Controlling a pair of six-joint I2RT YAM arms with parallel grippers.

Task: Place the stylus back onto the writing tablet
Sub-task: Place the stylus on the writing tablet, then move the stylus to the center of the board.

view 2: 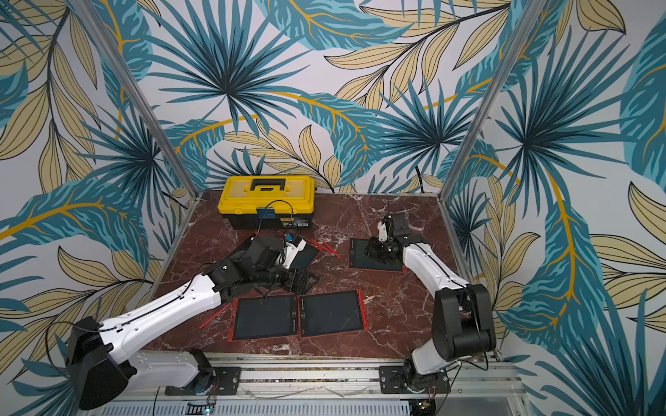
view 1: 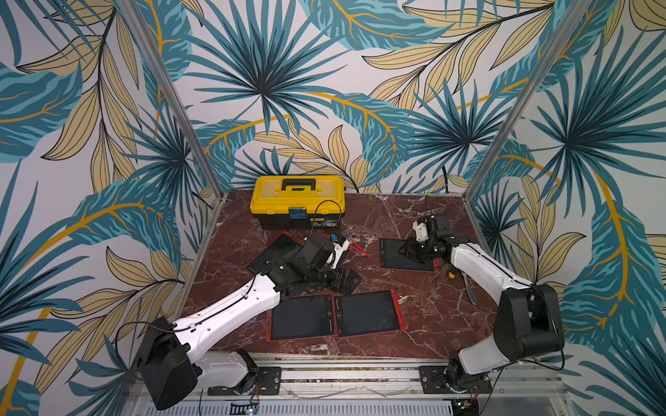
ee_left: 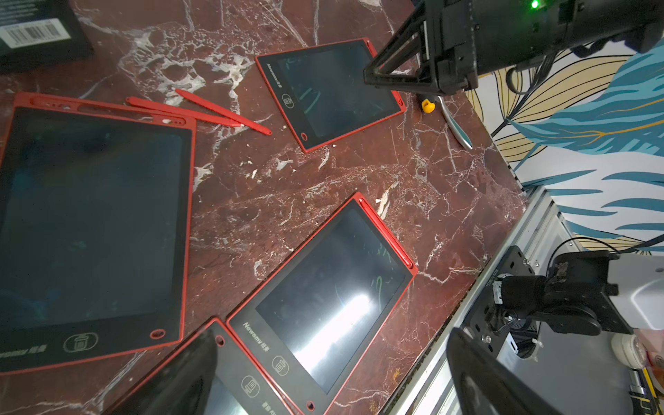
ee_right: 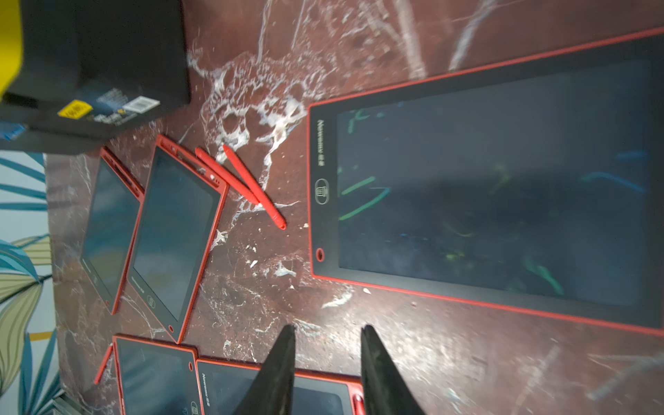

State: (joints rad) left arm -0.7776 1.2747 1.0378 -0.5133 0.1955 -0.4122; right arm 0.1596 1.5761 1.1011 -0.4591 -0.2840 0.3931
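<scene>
Stylus not yet grasped: two red plastic styluses are seen lying touching on the red-brown marble tabletop toward its back middle, just beside a red-framed black writing tablet whose slot looks empty. The right gripper is held by a second tablet near the right edge, fingers apart, nothing between; the left gripper is spread wide, empty, mid-table. Reach step is judged in hand; next, a low pinch across one thin stylus is called for.

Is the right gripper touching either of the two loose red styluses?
Apart. In the right wrist view the right gripper is empty, and bare marble separates its tips from both styluses.
</scene>
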